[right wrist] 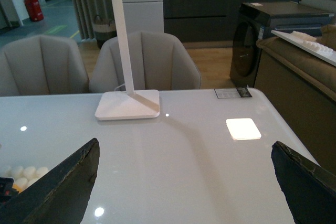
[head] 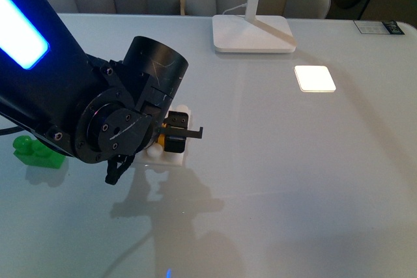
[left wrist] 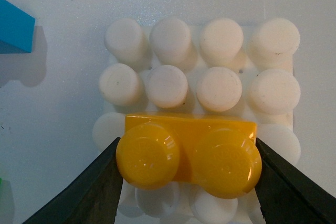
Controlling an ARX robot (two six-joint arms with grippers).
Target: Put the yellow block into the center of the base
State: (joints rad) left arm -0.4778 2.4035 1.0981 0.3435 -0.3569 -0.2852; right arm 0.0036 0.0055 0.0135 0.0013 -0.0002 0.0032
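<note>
Placement is the step in hand: my left gripper (left wrist: 188, 169) has its jaws clamped on the ends of the small glossy yellow two-stud plastic brick (left wrist: 189, 158), held over the flat square white studded plastic base (left wrist: 202, 72), towards one edge rather than its centre. Next I judge a shift across to the middle studs, then a straight press down. My right gripper (right wrist: 184, 182) hangs with jaws apart, empty.

lamp foot (head: 254, 34): white, far side of the table
green brick (head: 36, 151): near left edge
blue brick (left wrist: 14, 26): just a corner showing
</note>
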